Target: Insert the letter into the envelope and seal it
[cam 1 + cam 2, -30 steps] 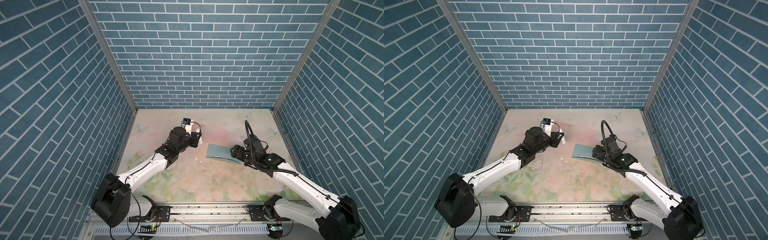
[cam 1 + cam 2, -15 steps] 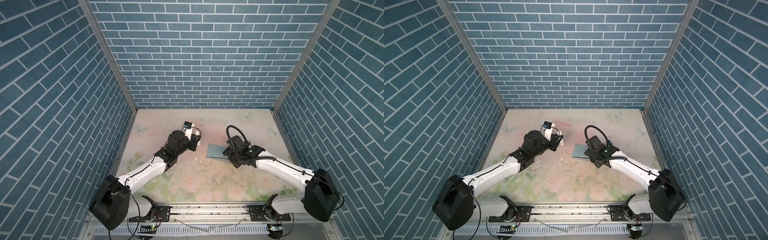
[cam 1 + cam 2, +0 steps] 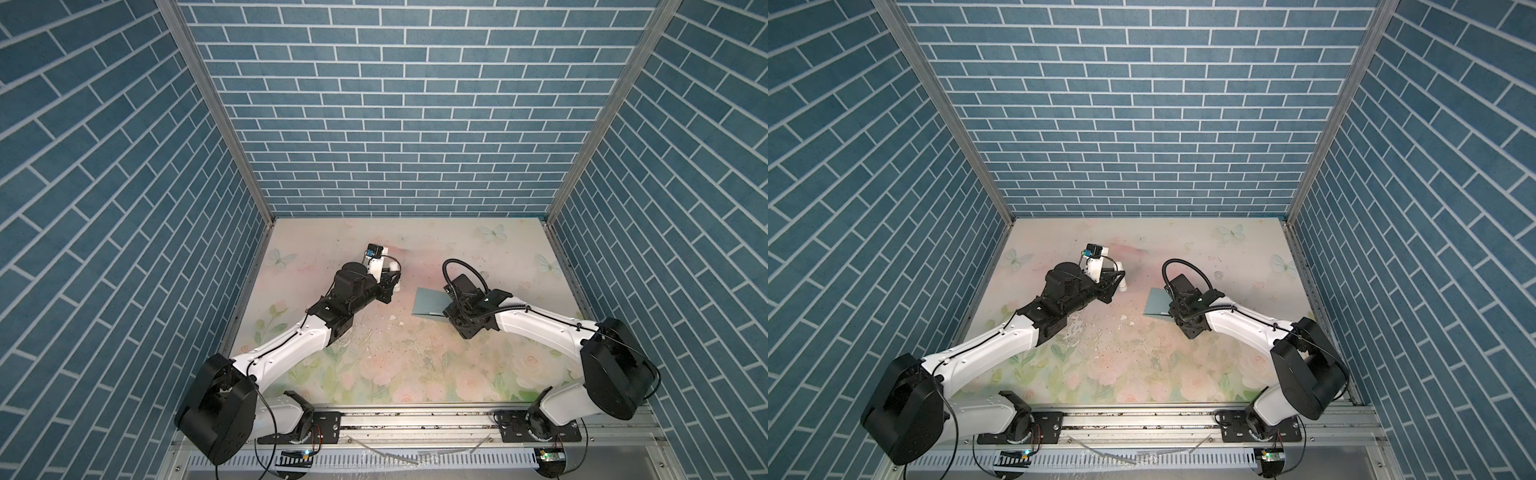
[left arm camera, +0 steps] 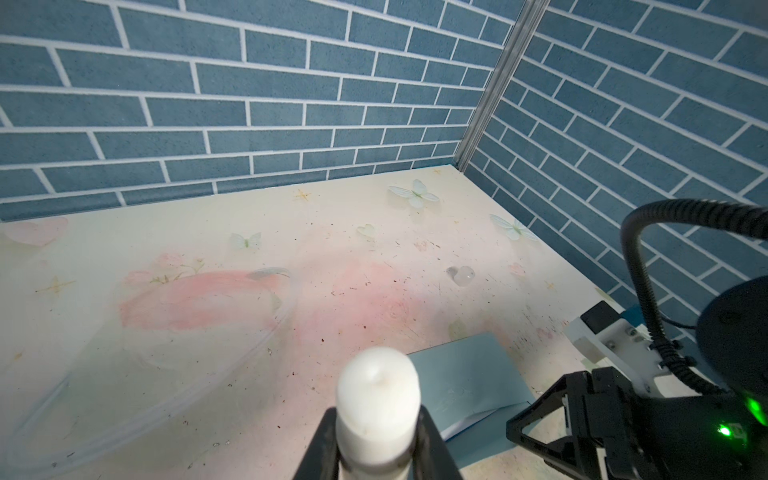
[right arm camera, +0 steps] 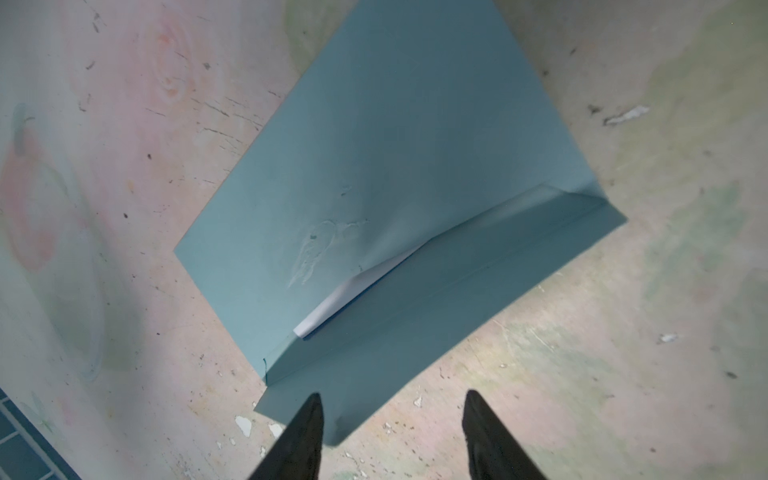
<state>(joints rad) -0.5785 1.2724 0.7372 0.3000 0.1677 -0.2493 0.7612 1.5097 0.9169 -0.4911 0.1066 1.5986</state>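
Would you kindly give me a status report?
Left gripper jaws shut on white stick. Right gripper jaws open above envelope flap. Letter inside, edge showing. Nothing blocking.

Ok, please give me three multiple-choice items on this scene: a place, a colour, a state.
1. Where is the letter? A) inside the envelope B) on top of it C) far from it
2. What colour is the stick in the left gripper? A) red B) white C) black
3. How is the flap? A) sealed B) torn off C) open
Key: 1 A, only its white edge peeks from the mouth; 2 B, the left wrist view shows it white; 3 C, it lies unfolded by the open right gripper.
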